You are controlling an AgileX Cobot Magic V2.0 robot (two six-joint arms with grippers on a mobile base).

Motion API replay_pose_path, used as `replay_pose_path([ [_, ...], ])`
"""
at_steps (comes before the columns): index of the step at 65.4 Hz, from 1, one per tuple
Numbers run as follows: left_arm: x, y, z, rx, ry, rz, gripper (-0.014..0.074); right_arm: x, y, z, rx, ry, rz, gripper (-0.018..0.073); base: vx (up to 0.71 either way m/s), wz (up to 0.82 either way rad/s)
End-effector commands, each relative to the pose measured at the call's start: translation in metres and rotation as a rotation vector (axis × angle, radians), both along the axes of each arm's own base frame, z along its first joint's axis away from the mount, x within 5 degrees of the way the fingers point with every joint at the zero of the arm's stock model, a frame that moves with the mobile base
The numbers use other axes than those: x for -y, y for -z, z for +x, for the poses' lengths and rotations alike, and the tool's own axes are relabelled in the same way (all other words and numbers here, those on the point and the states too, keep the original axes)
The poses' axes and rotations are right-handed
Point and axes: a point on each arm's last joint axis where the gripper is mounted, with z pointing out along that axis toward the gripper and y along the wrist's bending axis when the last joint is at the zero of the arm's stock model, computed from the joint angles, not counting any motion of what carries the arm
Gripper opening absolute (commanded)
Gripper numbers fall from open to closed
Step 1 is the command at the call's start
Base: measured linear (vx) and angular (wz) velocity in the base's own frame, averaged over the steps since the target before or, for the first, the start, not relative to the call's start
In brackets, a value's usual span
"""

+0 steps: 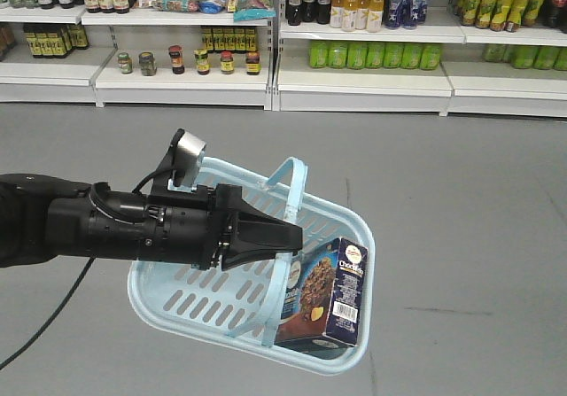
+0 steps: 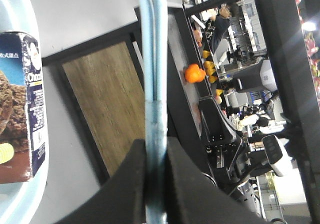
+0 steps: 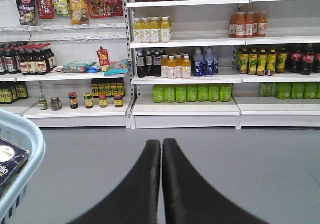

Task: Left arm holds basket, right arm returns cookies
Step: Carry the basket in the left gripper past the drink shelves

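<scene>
Supermarket aisle: grey floor point(image 1: 461, 192), stocked shelves point(image 1: 363, 81) behind; basket held aloft with cookies inside.

Left arm point(image 1: 106, 223) enters from the frame's left edge, its rear cut off. Left gripper point(image 1: 292, 236) pinches one thin handle point(image 2: 155, 58) of the light blue basket point(image 1: 199, 303), fingers point(image 2: 125, 184) pressed against the bar in the left wrist view. Basket hangs tilted above the floor; its near rim and part of the slotted wall are hidden behind the arm. Cookies point(image 1: 330, 291), a navy box, stand on end inside the basket at the end farthest from the arm, lower edge hidden by the wall. Right gripper point(image 3: 162, 146) is pressed together, holding nothing, facing the shelves. Right wrist view shows only a sliver of basket rim and one box corner, both cut off at the left edge.
</scene>
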Motion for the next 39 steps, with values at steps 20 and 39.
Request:
replay_pose_path([
  [20,0.0013,-0.0359,-0.0031,0.052,-0.008,-0.165,-0.0006,0.0001,-0.0064,-0.0009,0.079,0.003,-0.016,-0.0003,0.49,-0.03],
  [39,0.0013,-0.0359,-0.0031,0.052,-0.008,-0.165,-0.0006,0.0001,-0.0064,-0.0009,0.079,0.003,-0.016,-0.0003,0.50,-0.03],
])
